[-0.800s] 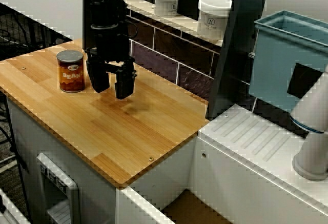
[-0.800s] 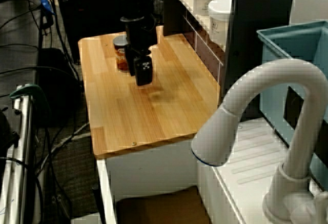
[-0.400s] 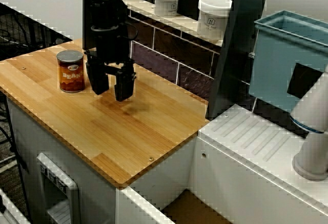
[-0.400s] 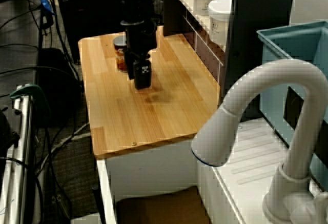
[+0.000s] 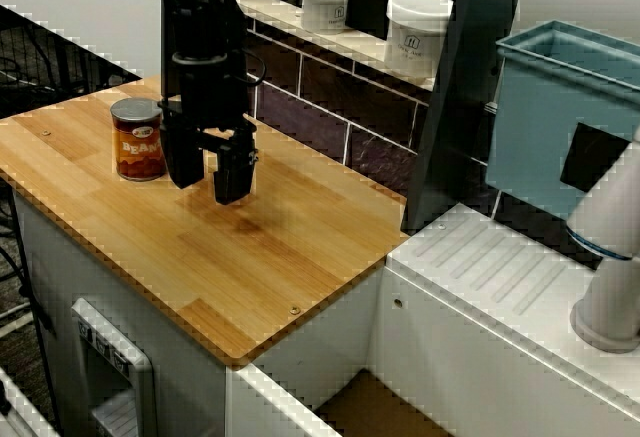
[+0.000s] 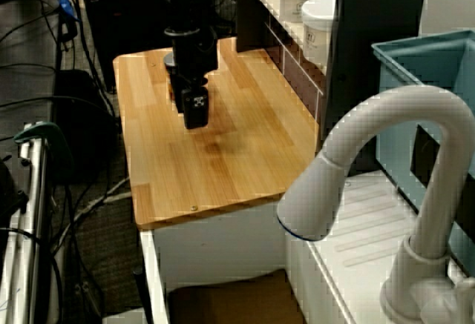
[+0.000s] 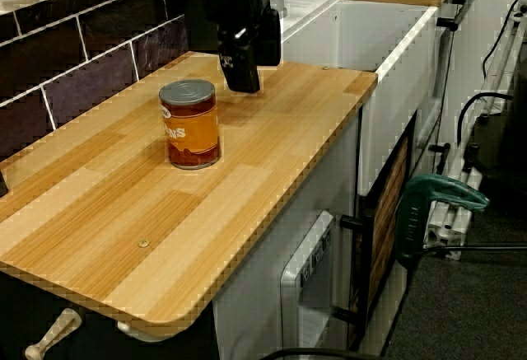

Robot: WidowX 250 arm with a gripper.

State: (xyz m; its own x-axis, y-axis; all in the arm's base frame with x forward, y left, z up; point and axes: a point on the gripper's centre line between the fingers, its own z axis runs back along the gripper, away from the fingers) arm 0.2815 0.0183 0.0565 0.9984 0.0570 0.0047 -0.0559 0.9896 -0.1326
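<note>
Tool point(image 5: 208, 182) fingers apart (empty), hovering just beside bean can point(image 5: 138, 139), over wooden counter point(image 5: 280, 257)

can point(image 5: 138, 138): upright on counter point(image 5: 262, 257), twd end far from drainer.
gripper point(image 5: 208, 183): over counter, just beside can on drainer side, not touching.
jars point(image 5: 417, 34): 3 on shelf behind counter, along wall.
drainer point(image 5: 500, 277): adj. to counter.
tap point(image 6: 401, 107): at drainer's front.
tub point(image 5: 560, 107): behind drainer.

The can point(image 5: 137, 138) at the tabletop's point(image 5: 250, 257) far left is showing "BEAN"; the white jars' point(image 5: 417, 35) marks are blurring beyond reading.
</note>
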